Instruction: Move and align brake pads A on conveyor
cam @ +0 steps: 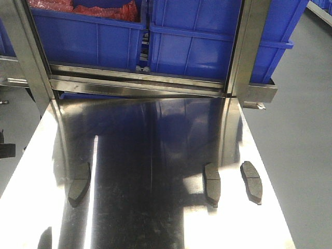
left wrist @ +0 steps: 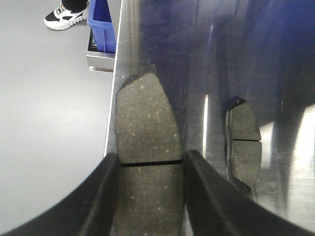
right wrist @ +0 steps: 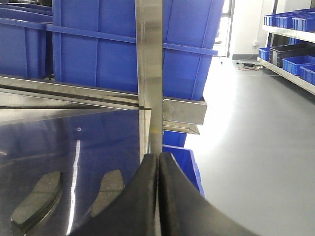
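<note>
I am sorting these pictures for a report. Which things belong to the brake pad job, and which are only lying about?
Job: held pad in the left gripper; left pad, middle pad and right pad on the steel conveyor. The conveyor is part of the job too.
Lying about: blue bins; a shoe on the floor.

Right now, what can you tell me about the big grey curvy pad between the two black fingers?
The dark grey curved oblong brake pad has a rough, speckled face with one thin groove across its middle, and a darker plate peeks out at its far end. It runs lengthwise beside the shiny steel conveyor's edge. The left pincer's black fingers press both long sides at the groove.
</note>
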Robot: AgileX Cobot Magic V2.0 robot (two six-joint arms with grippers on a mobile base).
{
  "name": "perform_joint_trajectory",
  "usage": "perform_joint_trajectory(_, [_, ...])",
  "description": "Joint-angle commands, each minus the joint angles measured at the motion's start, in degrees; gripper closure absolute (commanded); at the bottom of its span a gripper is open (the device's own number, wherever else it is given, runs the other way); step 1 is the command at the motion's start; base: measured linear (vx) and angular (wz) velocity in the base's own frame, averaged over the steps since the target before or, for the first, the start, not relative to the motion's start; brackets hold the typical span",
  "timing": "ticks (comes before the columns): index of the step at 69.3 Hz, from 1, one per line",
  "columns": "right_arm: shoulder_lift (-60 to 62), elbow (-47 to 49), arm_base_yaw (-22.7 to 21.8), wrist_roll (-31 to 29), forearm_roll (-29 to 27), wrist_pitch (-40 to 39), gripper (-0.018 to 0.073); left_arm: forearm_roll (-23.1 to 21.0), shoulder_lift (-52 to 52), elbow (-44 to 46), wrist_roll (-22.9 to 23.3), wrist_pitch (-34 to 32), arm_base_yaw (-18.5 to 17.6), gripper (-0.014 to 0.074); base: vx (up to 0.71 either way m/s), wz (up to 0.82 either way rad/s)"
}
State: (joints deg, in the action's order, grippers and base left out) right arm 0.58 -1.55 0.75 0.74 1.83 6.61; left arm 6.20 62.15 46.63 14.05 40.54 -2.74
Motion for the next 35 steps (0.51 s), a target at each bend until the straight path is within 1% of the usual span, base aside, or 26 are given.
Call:
perform_joint_trajectory(1, [0.90,-1.11,-0.24,0.37,0.15,-4.54,0.0567,0.34,-1.27,1.55,0.02,-3.63,-0.16,0.0489,0.00,0.00])
perform_joint_trajectory(6, [0.83,-0.10,-0.24,2.26,-1.83,-4.00,0.0564,0.34,-1.27,1.55,0.02,-3.63,-0.16,0.0489,0.00,0.00])
perform_joint_trajectory(13, [-1.61,4.70,-0.24,3.17,-2.39,-0.65,0.0564,0.34,-1.27,1.55,0.02,-3.63,-0.16,0.0489,0.00,0.00])
perform_joint_trajectory(22, [-10.11,15.28,-0.24,2.99,-0.43,4.15,0.0564,0.34,-1.27,1.55,0.02,-3.63,-0.16,0.0489,0.00,0.00])
perform_joint_trajectory(35, [-24.46,30.45,-0.24,3.04,-0.52,12.41,0.0563,0.34,-1.27,1.55,0.02,-3.63,-0.16,0.0489,0.00,0.00])
